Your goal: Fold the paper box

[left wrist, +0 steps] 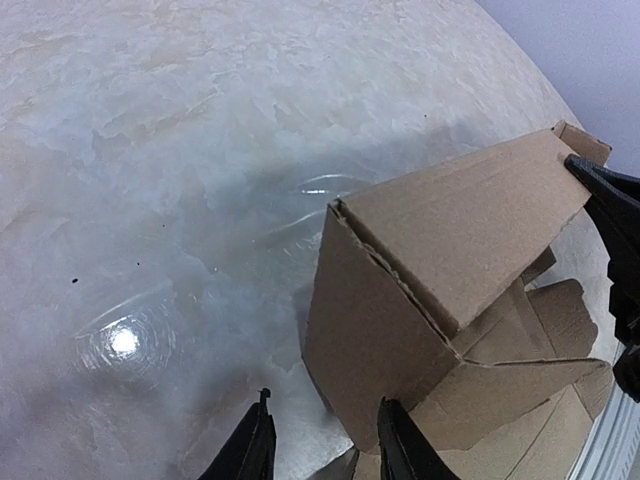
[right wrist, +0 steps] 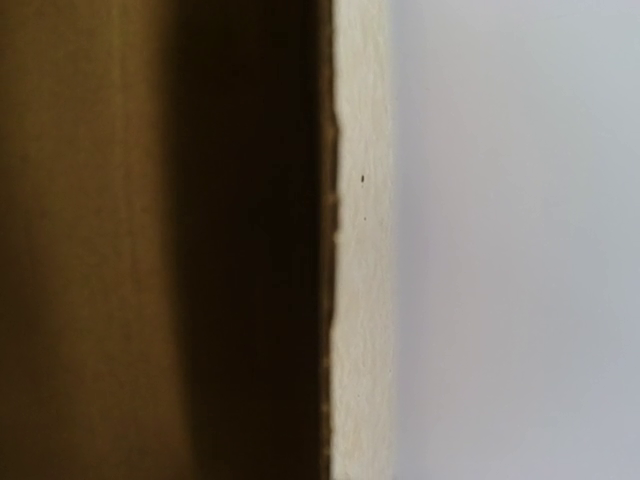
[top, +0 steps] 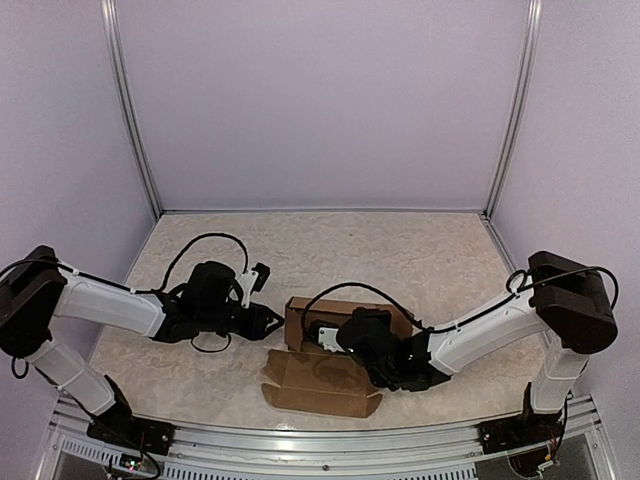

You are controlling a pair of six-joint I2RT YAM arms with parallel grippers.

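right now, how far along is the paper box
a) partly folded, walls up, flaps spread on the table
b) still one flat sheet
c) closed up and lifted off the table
a: the paper box has upright walls meeting at a corner, while loose flaps lie flat on the table in front of it.

text: none legible | paper box [top: 320, 385]: unprinted brown cardboard

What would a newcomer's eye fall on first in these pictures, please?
The half-folded plain brown cardboard box sits low in the middle of the top view, one flap lying flat. The open left end effector points at its left corner, while the shut right end effector reaches over it from the right.
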